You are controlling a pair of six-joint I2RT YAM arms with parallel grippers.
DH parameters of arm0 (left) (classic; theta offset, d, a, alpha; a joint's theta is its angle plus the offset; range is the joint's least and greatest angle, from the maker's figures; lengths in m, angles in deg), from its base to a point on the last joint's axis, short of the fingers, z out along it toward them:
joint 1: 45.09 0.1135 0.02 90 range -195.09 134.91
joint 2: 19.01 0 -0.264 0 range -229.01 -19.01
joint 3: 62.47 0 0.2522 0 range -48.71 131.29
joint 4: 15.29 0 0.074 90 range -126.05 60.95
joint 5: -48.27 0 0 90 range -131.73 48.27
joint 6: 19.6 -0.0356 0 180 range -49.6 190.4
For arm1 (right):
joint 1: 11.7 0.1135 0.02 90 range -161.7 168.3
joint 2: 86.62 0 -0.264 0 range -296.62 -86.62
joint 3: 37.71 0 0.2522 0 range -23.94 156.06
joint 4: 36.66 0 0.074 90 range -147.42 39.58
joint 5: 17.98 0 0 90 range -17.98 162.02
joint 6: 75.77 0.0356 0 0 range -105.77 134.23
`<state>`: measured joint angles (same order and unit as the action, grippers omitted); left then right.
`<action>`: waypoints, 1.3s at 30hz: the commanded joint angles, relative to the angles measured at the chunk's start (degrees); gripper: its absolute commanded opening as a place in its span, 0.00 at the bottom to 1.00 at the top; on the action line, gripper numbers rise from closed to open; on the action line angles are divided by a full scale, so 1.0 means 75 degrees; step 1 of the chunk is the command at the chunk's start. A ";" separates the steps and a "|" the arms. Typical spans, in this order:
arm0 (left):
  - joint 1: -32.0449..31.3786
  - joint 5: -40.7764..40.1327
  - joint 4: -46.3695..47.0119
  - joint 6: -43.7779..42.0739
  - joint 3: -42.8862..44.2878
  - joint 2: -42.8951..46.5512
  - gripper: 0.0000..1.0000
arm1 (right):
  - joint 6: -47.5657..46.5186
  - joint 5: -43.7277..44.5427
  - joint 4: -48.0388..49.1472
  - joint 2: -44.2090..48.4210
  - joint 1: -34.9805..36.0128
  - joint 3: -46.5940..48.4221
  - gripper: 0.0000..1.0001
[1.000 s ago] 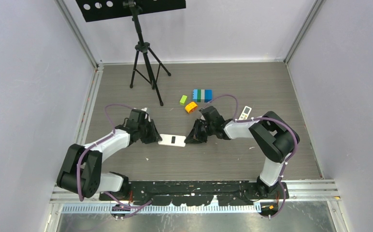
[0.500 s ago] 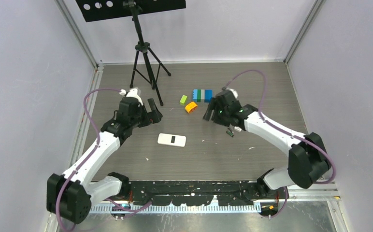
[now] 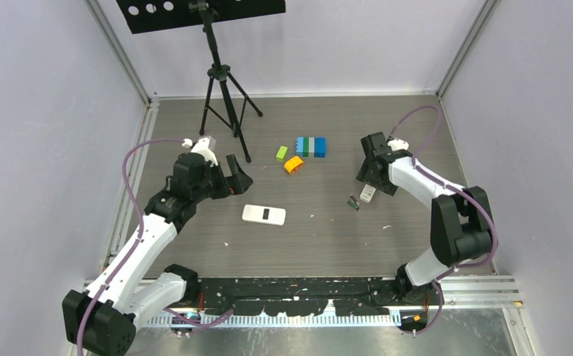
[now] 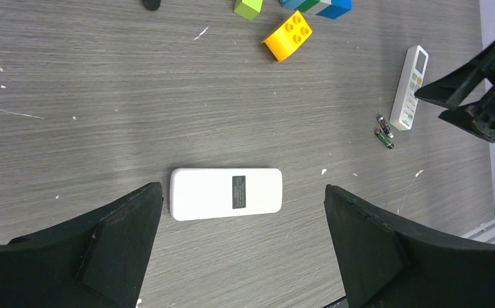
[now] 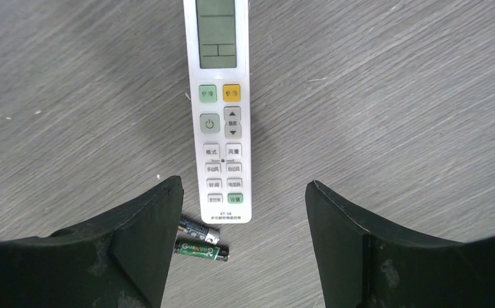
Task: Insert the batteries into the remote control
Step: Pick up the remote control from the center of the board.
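Observation:
A wide white remote control lies back up in the middle of the table, with a dark label on it. A slim white remote lies buttons up to the right. Two batteries lie side by side at its lower end, partly behind one right finger. My left gripper hangs open above and left of the wide remote, its jaws wide apart. My right gripper hovers open over the slim remote, holding nothing.
An orange block, a green block and a blue and green block row lie behind the remotes. A black tripod stands at the back left. Walls close in both sides.
Both grippers opened and left the wide remote, which stays in place. The left rose back and left; the right swung right over the slim remote and batteries.

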<state>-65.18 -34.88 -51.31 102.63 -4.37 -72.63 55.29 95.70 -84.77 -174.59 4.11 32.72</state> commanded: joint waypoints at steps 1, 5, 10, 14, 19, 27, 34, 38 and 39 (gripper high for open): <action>0.0031 0.0302 -0.0136 -0.0172 0.0019 0.0100 1.00 | 0.0082 -0.0179 0.0411 -0.0471 -0.0068 0.0093 0.75; 0.0031 0.0328 -0.0149 -0.0172 -0.0017 0.0091 1.00 | 0.0126 -0.0318 0.0535 -0.0793 -0.0089 0.0097 0.74; 0.0031 0.0261 -0.0181 -0.0045 0.0003 0.0014 0.99 | 0.0247 -0.0507 0.0673 -0.0911 -0.0197 -0.0045 0.50; 0.0031 0.0304 -0.0184 0.0066 0.0047 -0.0093 0.98 | 0.0288 -0.0794 0.0885 -0.0814 -0.0324 -0.0228 0.32; 0.0031 0.0429 -0.0126 0.0121 0.0053 -0.0158 0.97 | 0.0302 -0.0867 0.0878 -0.0844 -0.0431 -0.0308 0.39; 0.0031 0.0479 -0.0112 0.0122 0.0018 -0.0165 0.97 | 0.0381 -0.1086 0.0961 -0.0998 -0.0480 -0.0439 0.42; 0.0031 0.0526 -0.0090 0.0129 -0.0023 -0.0115 0.97 | 0.0330 -0.1190 0.0963 -0.1027 -0.0495 -0.0408 0.48; 0.0031 0.0528 -0.0114 0.0121 -0.0059 -0.0101 0.97 | 0.0381 -0.1149 0.1004 -0.1035 -0.0498 -0.0511 0.54; 0.0031 0.0528 -0.0105 0.0124 -0.0072 -0.0093 0.97 | 0.0387 -0.1128 0.1033 -0.1013 -0.0502 -0.0553 0.55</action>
<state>-65.18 -31.80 -52.97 103.35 -4.55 -74.03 56.97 87.50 -77.51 -181.82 0.55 30.36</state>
